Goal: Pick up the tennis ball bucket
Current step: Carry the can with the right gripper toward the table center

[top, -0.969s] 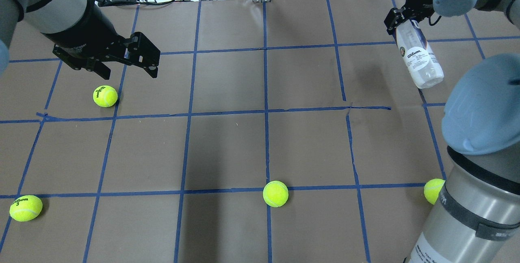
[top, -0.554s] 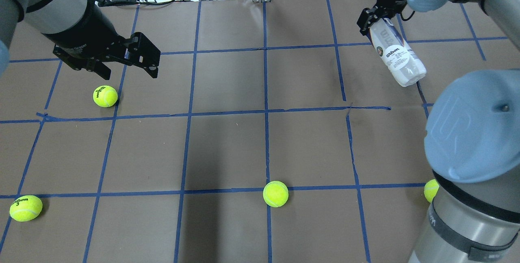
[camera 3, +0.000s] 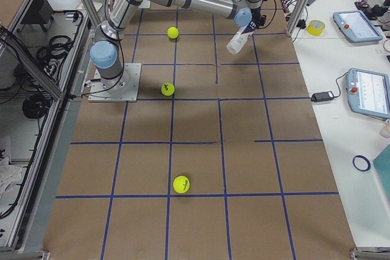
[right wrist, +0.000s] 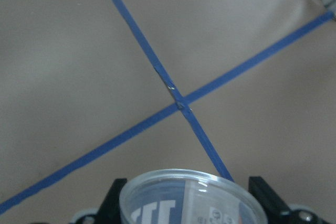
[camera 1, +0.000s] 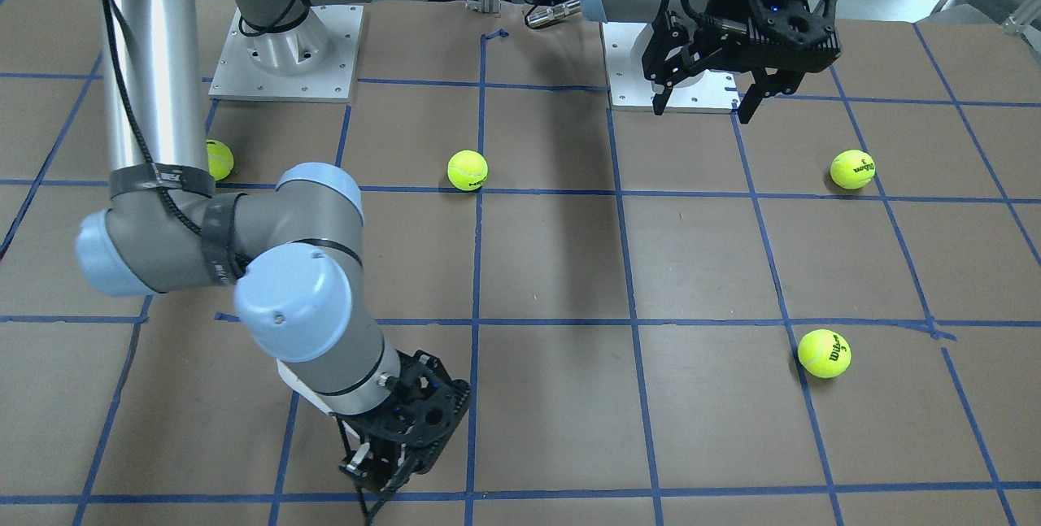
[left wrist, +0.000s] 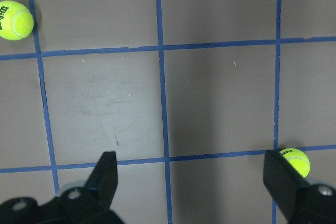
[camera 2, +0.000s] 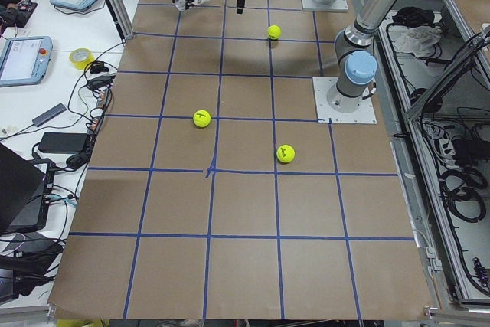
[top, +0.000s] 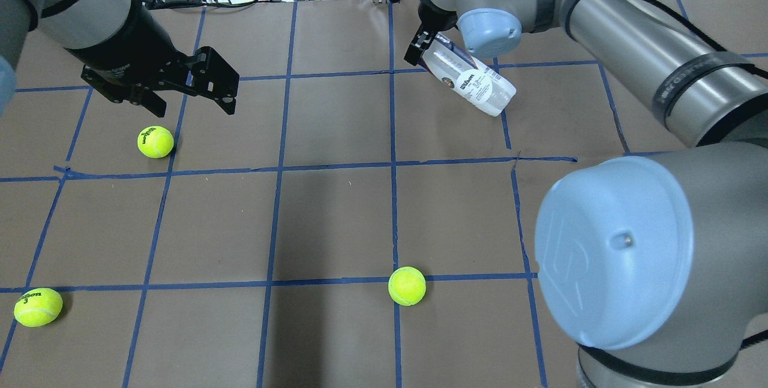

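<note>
Clear plastic tennis ball bucket (top: 471, 79), white and navy Wilson label, one item: it was held off the table (top: 336, 220) close to the far edge, a little to the robot's right of that edge's midpoint. It hung tilted, the gripped end highest and the free end sloping down toward the right edge. The right gripper (top: 422, 46) was clamped on the bucket's upper end; in the right wrist view a finger stood on either side of the clear rim, with brown paper and crossed blue tape visible beyond it. The left gripper (top: 192, 106) was spread wide with nothing between its fingers, and it hovered high over the table, left of the middle. Tennis balls, yellow-green, four items, all resting on the table. The first ball (top: 155, 141) lay farther from the robot than the left gripper. The second ball (top: 38, 307) lay on the left half of the table, nearer the robot than the first ball. The third ball (top: 407, 285) lay on a tape line toward the middle of the near edge. The fourth ball (camera 1: 218, 160) lay toward the near right corner, partly hidden behind the right arm in the front-facing view. Table surface: brown paper marked into squares with blue tape.
</note>
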`<state>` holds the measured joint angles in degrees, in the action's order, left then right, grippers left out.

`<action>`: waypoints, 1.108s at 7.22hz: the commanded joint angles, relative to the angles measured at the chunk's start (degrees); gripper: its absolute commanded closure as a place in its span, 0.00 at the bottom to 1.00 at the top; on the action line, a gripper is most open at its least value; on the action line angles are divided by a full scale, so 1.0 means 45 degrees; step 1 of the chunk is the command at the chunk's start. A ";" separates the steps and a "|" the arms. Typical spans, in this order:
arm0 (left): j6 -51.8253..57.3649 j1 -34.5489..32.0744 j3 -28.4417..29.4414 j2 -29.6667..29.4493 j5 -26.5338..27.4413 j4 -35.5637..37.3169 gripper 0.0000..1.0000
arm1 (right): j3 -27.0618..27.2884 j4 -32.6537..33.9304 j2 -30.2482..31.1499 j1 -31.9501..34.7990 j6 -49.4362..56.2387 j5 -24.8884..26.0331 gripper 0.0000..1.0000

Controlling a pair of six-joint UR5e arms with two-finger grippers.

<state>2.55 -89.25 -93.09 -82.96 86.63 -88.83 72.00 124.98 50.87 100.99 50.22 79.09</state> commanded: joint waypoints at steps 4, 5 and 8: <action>0.0000 0.0009 0.0003 -0.0001 -0.0012 -0.0005 0.00 | 0.0230 0.0819 -0.0522 0.2925 0.2993 0.0118 0.78; 0.0000 0.0009 0.0003 -0.0001 -0.0012 -0.0005 0.00 | 0.0250 0.0839 -0.0523 0.3025 0.3038 0.0080 0.75; 0.0000 0.0029 -0.0017 -0.0001 0.0008 0.0014 0.00 | 0.0465 0.1075 -0.0502 0.3493 0.3447 -0.0174 0.60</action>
<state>2.55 -89.14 -93.13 -82.97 86.65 -88.84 73.89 129.83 48.97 115.89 65.06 78.49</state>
